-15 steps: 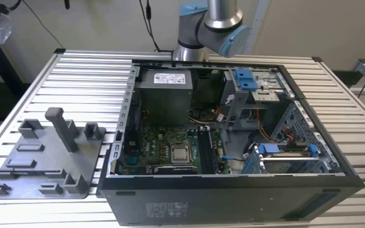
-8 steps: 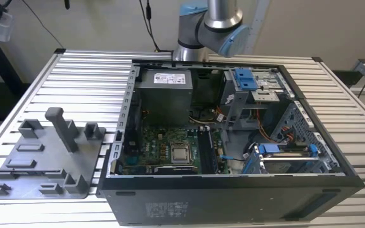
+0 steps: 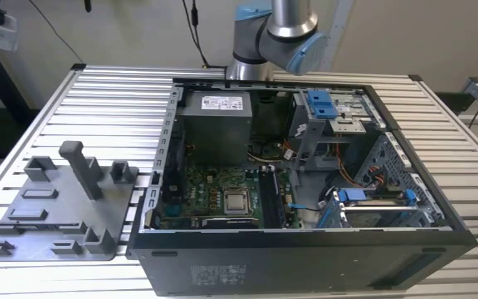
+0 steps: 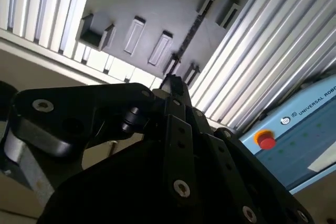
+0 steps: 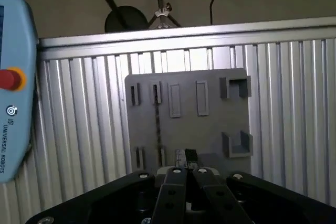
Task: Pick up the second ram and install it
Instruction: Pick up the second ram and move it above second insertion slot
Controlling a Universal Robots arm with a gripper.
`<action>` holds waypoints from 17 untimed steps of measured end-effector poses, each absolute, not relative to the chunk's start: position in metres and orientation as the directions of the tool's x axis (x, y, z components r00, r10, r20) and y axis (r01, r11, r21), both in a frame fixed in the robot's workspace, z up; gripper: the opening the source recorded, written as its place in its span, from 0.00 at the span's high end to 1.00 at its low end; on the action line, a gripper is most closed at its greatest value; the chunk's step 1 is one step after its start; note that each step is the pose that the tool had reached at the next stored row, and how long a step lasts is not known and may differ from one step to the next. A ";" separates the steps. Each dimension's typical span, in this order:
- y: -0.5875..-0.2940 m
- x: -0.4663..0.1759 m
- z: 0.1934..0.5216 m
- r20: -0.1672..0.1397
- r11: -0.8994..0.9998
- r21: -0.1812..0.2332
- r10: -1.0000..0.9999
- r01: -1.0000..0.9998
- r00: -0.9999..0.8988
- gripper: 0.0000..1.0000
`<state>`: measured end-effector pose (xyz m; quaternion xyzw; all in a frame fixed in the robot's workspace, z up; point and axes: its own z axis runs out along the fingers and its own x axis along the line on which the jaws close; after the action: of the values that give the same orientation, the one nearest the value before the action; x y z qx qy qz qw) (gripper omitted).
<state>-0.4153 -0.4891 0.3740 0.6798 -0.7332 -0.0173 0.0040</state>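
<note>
The second ram stands on edge as a thin dark strip (image 5: pixel 157 121) in a slot of the grey fixture plate (image 5: pixel 210 124). It also shows as a thin dark strip (image 4: pixel 188 38) in the second wrist view and as a dark line (image 3: pixel 40 222) on the plate (image 3: pixel 56 205) at the exterior view's left. My gripper (image 5: pixel 185 170) hangs high above the plate, its black fingers shut together with nothing between them. Its tip (image 4: pixel 170 83) points down at the plate, over the ram.
A grey upright post (image 3: pixel 79 168) rises from the plate. The open computer case (image 3: pixel 305 243) lies at the exterior view's right, with motherboard (image 3: pixel 222 199), power supply (image 3: pixel 214 124) and blue drive clips (image 3: pixel 322 104). A teach pendant (image 5: pixel 13 93) with a red button lies beside the slatted table (image 3: pixel 106 99).
</note>
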 end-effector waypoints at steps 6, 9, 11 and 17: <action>-0.489 -0.415 0.373 -0.018 -0.016 0.031 -1.000 -0.999 0.016 0.89; -0.489 -0.415 0.373 -0.018 -0.031 0.031 -0.999 -0.999 0.031 0.89; -0.489 -0.415 0.373 -0.018 -0.032 0.031 -0.999 -0.999 0.032 0.89; -0.489 -0.415 0.373 -0.018 -0.034 0.031 -0.999 -0.999 0.034 0.89</action>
<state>-0.4153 -0.4891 0.3732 0.7189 -0.6949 -0.0170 0.0050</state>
